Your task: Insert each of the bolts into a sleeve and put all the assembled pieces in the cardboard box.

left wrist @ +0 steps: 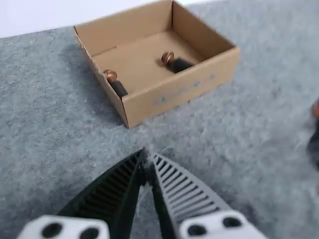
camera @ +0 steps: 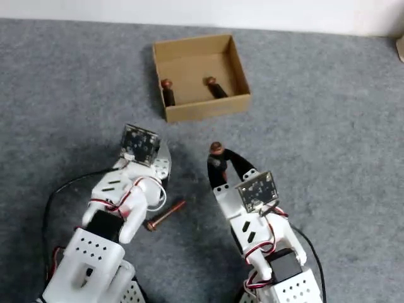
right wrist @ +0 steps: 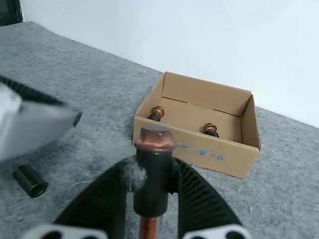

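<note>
Now, the sleeved bolt (camera: 216,158) stands upright, head up, clamped in the right gripper (right wrist: 153,168). The cardboard box (camera: 208,107) lies just ahead, about midway between the two arms. The left gripper (left wrist: 147,167) is closed, holding nothing.

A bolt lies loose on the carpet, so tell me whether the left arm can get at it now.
Probably yes. The bolt lies uncovered on the carpet, but beside the left arm, behind its shut end effector, which faces the cardboard box; it would have to draw back.
</note>
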`<state>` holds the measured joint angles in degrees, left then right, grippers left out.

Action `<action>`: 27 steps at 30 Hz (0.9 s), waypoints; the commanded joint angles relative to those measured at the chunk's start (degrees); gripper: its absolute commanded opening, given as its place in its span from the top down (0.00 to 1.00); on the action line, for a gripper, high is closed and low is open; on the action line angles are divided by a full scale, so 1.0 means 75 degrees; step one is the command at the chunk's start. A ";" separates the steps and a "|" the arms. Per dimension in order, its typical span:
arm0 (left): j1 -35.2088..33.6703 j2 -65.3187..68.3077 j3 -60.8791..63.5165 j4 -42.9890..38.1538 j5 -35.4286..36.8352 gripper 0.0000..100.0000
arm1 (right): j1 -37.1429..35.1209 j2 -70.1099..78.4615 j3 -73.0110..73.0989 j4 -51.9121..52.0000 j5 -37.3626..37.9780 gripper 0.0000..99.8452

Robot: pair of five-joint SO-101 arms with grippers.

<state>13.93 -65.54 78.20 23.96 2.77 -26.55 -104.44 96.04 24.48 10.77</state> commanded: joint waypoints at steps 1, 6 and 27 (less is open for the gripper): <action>-0.0064 0.0041 0.0275 -0.0680 -0.0363 0.98 | 0.0240 -0.0053 0.0639 -0.0217 0.0598 1.00; -0.0451 0.0041 0.0451 -0.1137 -0.0410 0.98 | 0.0217 -0.0029 0.0158 -0.0229 0.0656 1.00; -0.1319 0.0041 0.0346 -0.1360 -0.0363 0.98 | 0.0498 0.9524 -0.9559 -0.0826 0.0633 1.00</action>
<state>4.53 -65.45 81.98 15.08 -0.04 -25.23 -50.20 46.90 20.88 15.08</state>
